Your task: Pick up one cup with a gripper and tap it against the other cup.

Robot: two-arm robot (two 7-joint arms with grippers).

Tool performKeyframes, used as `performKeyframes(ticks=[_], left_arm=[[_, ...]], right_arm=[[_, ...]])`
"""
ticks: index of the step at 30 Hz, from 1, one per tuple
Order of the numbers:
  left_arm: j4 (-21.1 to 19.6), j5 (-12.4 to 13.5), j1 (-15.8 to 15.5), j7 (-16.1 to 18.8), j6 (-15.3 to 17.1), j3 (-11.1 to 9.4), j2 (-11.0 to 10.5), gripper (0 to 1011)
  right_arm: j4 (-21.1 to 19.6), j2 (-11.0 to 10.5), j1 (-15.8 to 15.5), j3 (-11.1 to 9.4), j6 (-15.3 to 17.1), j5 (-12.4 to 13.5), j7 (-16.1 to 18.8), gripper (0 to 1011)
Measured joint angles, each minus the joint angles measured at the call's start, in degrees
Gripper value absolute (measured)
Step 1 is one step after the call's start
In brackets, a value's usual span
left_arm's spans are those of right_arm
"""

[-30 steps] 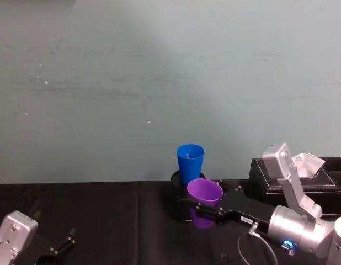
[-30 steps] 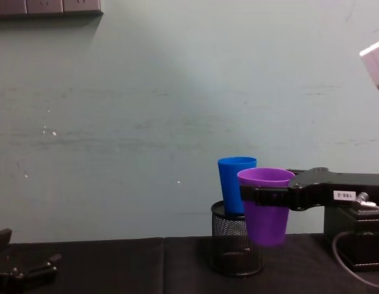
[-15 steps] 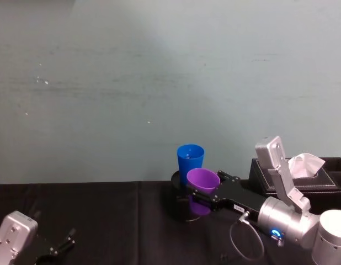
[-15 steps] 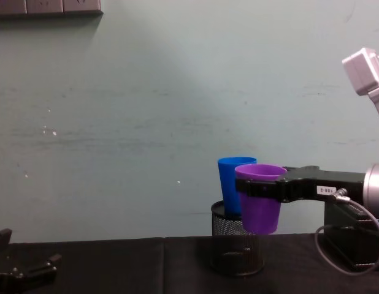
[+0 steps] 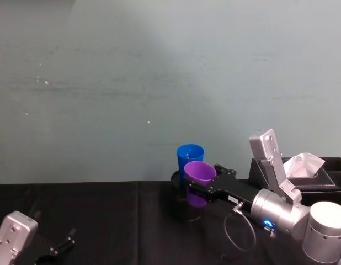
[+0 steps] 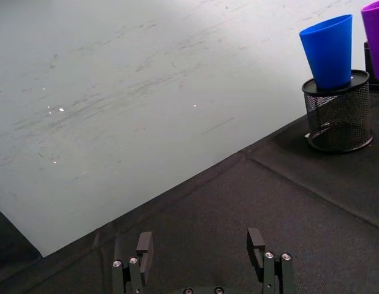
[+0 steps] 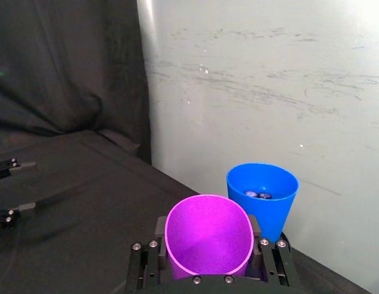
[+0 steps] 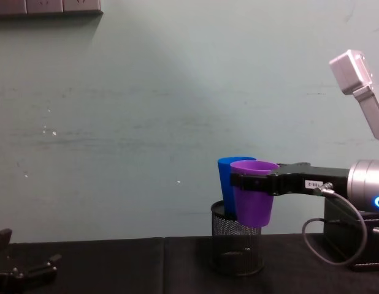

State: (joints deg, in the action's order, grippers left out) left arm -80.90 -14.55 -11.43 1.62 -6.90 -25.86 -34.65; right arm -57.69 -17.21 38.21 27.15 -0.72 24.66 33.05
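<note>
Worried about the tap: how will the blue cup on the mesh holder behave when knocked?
The blue cup looks like thin, light plastic, so it may rock. It could topple: its base sits on top of the upturned mesh pen holder. The purple cup, clamped by the right end effector, seems stiff.

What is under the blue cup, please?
The blue cup stands on an upside-down black mesh pen holder. Its base is in view, resting on the holder's flat, upturned bottom.

Head looks down, chest looks level; both share the blue cup (image 5: pixel 190 155).
</note>
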Motion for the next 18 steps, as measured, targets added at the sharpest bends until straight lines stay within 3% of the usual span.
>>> performKeyframes(ticks=[18], left_arm=[[0.0,0.0,0.0,0.0,0.0,0.0,0.0,1000]], right_arm=[[6.0,2.73,3.48,-0.49,-1.38,-1.73,1.14,735]])
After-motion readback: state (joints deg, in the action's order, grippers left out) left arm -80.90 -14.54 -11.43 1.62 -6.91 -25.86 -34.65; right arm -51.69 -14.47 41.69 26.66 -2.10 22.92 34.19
